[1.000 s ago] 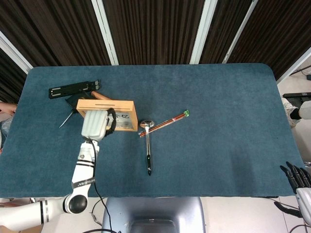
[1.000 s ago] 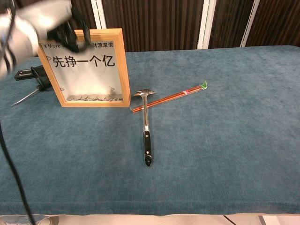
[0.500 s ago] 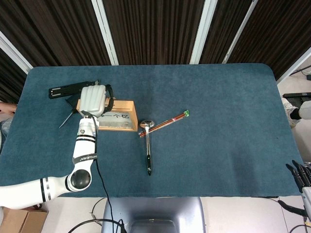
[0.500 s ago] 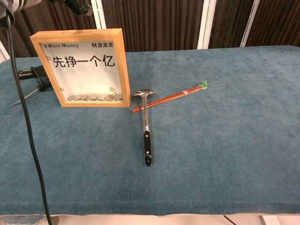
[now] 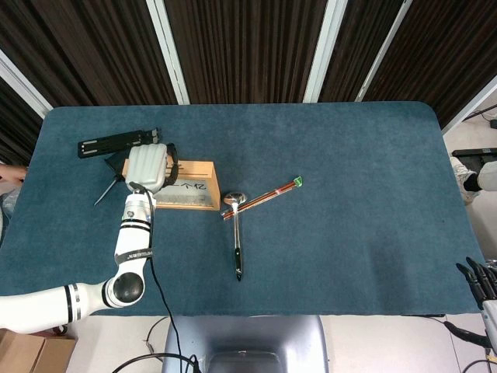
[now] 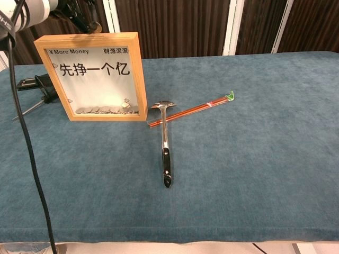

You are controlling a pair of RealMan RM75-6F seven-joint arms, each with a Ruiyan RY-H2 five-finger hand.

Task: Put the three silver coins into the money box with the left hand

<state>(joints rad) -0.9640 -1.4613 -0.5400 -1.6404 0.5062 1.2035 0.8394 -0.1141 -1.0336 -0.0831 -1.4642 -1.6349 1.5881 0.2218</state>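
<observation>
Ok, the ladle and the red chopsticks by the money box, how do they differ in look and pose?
The ladle is shiny silver metal with a dark patch on its handle; the chopsticks are thin, reddish-brown, with a green tip at the far right end. The ladle runs almost straight toward the table's near edge; the chopsticks run diagonally up to the right. The ladle is thicker, with a bowl. Both lie flat on the blue table, crossing near the ladle's bowl.

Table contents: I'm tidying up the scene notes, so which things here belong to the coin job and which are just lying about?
Part of the job:
money box
coins in its bottom
left hand above it

Lying about:
ladle
chopsticks
black stand
right hand, off the table edge
</observation>
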